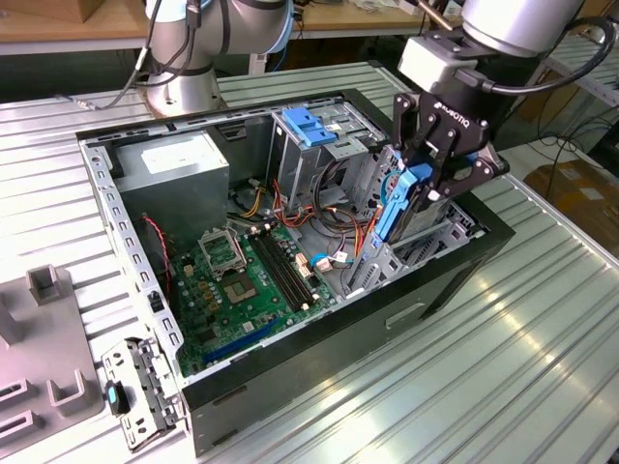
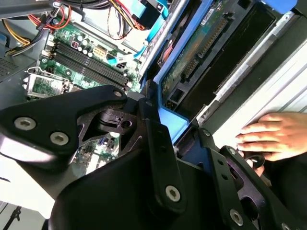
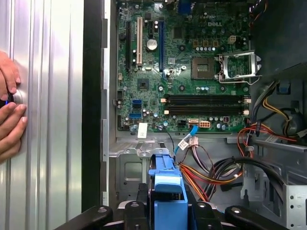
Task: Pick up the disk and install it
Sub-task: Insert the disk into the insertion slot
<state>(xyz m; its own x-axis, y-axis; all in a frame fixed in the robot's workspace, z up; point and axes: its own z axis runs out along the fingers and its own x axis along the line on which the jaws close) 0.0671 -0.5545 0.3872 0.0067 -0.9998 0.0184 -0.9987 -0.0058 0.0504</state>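
The disk (image 1: 414, 208) stands on edge in my gripper (image 1: 432, 184), a blue plastic rail facing outward, partly lowered into the drive bay at the exterior view's right end of the open computer case (image 1: 455, 275). The black fingers (image 1: 462, 174) are shut on the disk's top part. In the first wrist view the blue rail (image 3: 168, 184) juts out between the fingers, above the bay's metal floor. In the second wrist view the disk's green circuit-board underside (image 2: 199, 45) and blue rail end (image 2: 171, 123) show beyond the gripper body (image 2: 144, 143).
Inside the case lie the motherboard (image 1: 237, 285), coloured cable bundles (image 1: 334, 217), a grey power-supply box (image 1: 179, 164) and a drive cage with a blue latch (image 1: 309, 126). A person's hand (image 3: 9, 115) rests on the ribbed table beside the case. A metal bracket (image 1: 140, 391) lies at the front.
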